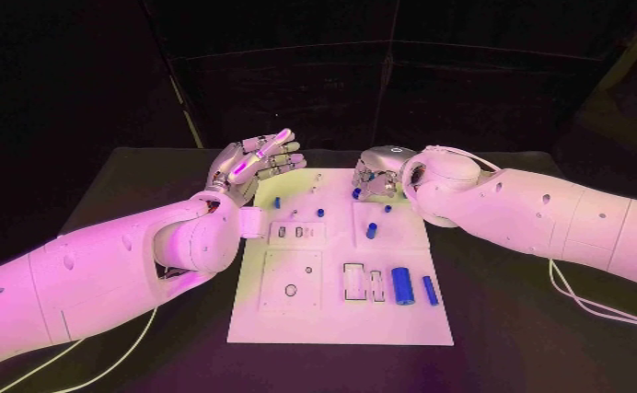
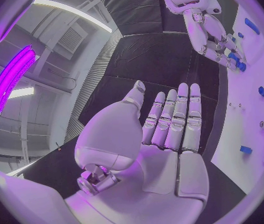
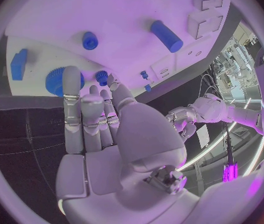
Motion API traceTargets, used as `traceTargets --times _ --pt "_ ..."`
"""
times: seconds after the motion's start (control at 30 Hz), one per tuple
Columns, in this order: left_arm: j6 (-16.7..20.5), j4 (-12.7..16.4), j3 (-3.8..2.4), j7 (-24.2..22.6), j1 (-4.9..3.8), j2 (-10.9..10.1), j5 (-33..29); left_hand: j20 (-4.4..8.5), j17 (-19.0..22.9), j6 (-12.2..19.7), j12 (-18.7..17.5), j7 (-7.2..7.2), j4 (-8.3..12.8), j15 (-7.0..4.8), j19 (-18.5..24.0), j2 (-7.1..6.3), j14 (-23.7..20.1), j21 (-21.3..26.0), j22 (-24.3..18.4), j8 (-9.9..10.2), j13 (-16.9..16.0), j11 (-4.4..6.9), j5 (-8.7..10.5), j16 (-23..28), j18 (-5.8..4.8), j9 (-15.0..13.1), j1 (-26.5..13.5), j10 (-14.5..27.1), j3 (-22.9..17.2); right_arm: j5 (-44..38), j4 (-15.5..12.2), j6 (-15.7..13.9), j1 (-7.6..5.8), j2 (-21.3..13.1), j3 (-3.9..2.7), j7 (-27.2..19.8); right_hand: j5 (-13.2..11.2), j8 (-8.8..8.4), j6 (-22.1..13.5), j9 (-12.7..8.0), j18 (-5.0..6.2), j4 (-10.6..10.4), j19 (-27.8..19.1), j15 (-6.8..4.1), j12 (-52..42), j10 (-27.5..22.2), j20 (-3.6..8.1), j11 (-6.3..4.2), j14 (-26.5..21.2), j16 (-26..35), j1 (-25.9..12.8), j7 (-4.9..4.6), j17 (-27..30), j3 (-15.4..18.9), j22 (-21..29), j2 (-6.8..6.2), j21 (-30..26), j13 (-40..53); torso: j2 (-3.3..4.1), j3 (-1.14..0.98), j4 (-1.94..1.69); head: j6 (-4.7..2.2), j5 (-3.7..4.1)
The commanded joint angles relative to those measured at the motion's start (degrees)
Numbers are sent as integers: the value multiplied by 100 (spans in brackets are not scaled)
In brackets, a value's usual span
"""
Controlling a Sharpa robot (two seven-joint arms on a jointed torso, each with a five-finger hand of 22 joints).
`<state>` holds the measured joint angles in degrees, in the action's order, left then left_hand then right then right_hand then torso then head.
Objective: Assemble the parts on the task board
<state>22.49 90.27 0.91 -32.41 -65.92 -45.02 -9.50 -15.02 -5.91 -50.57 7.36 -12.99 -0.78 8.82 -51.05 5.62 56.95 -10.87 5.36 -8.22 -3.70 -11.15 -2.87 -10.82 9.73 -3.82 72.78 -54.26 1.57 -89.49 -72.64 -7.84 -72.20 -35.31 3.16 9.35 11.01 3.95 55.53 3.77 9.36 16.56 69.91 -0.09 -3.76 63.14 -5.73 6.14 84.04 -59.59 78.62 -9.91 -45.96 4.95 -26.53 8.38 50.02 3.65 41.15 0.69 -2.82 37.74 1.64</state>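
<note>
White task board [image 1: 339, 319] on black worktop [image 1: 517, 319], blue parts [image 1: 402, 285] lying near its front edge, left robot hand [image 1: 255, 163] spread empty beside board's far corner, right robot hand [image 1: 377, 175] fingers partly curled, touching blue parts at far edge.

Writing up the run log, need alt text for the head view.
A white task board lies mid-table with small blue parts on it. The right robot hand hovers low over the board's far edge by a blue part; whether it holds it cannot be told. The left robot hand is raised beside the board, open and empty.
</note>
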Motion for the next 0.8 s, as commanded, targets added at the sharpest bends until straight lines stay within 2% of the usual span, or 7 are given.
traceTargets --times 0.03,0.2,0.33,0.5,0.8 --pt "-154 -8 -5 45 -10 13 5 -6 8 -9 -20 -121 34 3 -48 -31 30 28 -10 27 8 -16 12 36 71 7 22 -11 16 -86 31 82 -15 33 -5 -12 -37 -29 -36 -4 95 -13 -52 46 -14 -23 -15 -13 66 -57 -24 1 -48 -61 -42 -20 65 5 16 -6 -3 10 -1" --pt "-181 5 -5 74 -12 5 5 -7 11 -6 -28 -124 28 5 -52 -27 30 35 -16 32 8 -19 12 41 70 8 11 -7 19 -64 82 135 -15 70 -5 -26 -44 -22 -29 -1 91 -20 -69 44 -24 9 -17 -22 61 -128 -54 7 -112 -117 -114 51 143 5 32 -8 -10 10 -11" --pt "-203 3 -5 94 -12 12 5 -7 11 -6 -28 -124 28 5 -52 -27 30 35 -16 32 8 -19 12 41 70 8 11 -7 19 -53 143 167 -15 117 -5 -45 -75 -17 -17 1 79 -10 -63 40 -27 36 -16 -29 68 -221 -57 12 -212 -177 -221 99 238 4 44 -15 -20 37 -10" --pt "-213 4 -5 108 -13 10 5 -7 13 -5 -33 -125 23 7 -56 -21 31 41 -20 35 8 -20 12 46 69 8 1 -6 21 -49 188 221 -14 148 -5 -50 -125 -5 33 6 65 4 -58 35 -34 90 -13 -36 75 -329 -39 8 -320 -284 -354 159 362 3 42 -12 -11 57 -16" --pt "-222 12 -5 119 -15 8 5 -7 13 -5 -33 -125 23 7 -56 -21 31 41 -20 35 8 -20 12 46 69 8 1 -6 21 -47 258 333 -14 187 -5 -43 -164 0 108 7 43 6 -55 37 -47 204 -15 -35 80 -480 -38 -21 -469 -434 -539 165 539 4 51 -15 -19 109 -11"
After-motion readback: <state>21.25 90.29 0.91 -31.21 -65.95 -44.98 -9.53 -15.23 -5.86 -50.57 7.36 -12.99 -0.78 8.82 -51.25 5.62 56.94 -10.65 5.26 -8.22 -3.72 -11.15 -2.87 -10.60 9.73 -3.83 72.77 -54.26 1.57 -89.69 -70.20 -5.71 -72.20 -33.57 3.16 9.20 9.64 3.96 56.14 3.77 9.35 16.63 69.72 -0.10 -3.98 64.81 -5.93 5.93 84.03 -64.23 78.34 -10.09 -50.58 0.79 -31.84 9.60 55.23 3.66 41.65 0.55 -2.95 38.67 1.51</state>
